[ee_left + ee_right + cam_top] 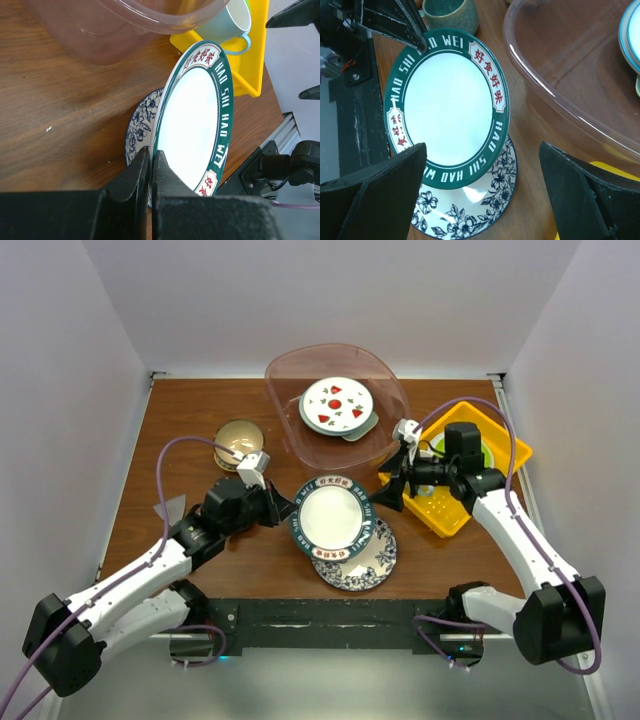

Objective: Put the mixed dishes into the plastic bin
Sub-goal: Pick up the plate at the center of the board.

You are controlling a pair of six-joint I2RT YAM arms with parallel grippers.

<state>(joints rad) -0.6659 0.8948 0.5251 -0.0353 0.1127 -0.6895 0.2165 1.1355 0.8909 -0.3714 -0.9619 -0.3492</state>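
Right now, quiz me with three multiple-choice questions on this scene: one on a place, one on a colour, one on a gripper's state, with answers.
1. Where is the strawberry plate? A on the yellow tray; B in the plastic bin; C on the floral plate.
2. What colour is the rim of the lettered plate pinched by the left gripper? A red; B dark green; C yellow.
3. How is the right gripper? A shut on the bin's rim; B shut on the lettered plate; C open and empty.
Answers: 1 B, the bin's clear walls surround it; 2 B, a green band carries the lettering; 3 C, its fingers stand wide apart.
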